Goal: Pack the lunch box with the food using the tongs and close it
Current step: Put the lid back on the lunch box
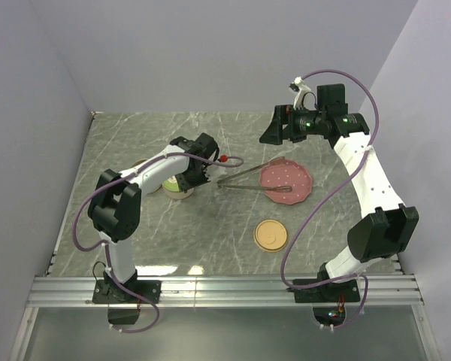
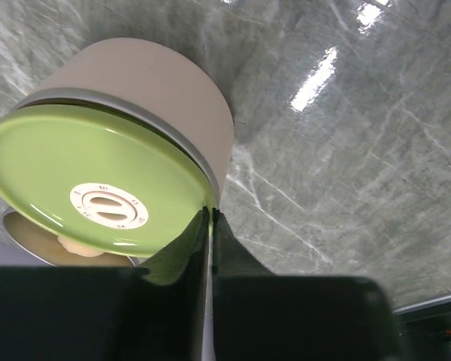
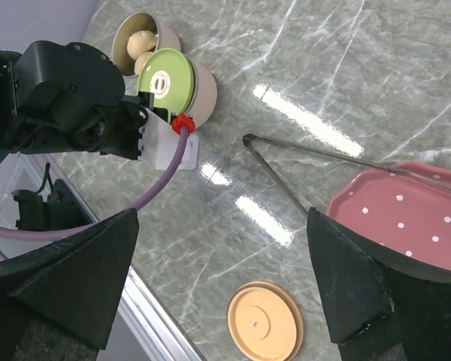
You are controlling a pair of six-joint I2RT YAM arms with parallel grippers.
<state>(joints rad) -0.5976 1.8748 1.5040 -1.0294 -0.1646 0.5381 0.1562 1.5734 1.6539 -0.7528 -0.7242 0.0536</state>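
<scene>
The left claw (image 2: 210,214), far to the left of the pink dotted plate (image 1: 297,180), has its fingers drawn almost together with only a thin slit between them. Its tips sit at the rim of the green lid (image 2: 90,173), and I cannot tell whether they pinch that rim or merely touch it. The green lid sits on a beige tier (image 2: 158,83) of the lunch box, which stands upright to the left of the plate. Against that tier, on the side away from the plate, is an open tier (image 3: 122,34) with pale balls (image 3: 141,43) inside. No red-orange chunks show in any view, so they may be under the green lid. The tongs (image 3: 286,145) lie on the marble table (image 1: 210,233), held by neither arm, with the joined end pointing left and the two tips resting over the plate's middle and back edge. What shows of the plate is bare, so I judge the packing done or nearly so. A round tan lid (image 1: 270,235) lies flat on the table just in front of the plate, which suggests that closing the box remains. The right claw (image 3: 222,218) hangs above the plate with its jaws spread wide, gripping nothing. The only writing is some tiny raised characters around the white disc at the green lid's centre, too small to read, and no brand is visible.
</scene>
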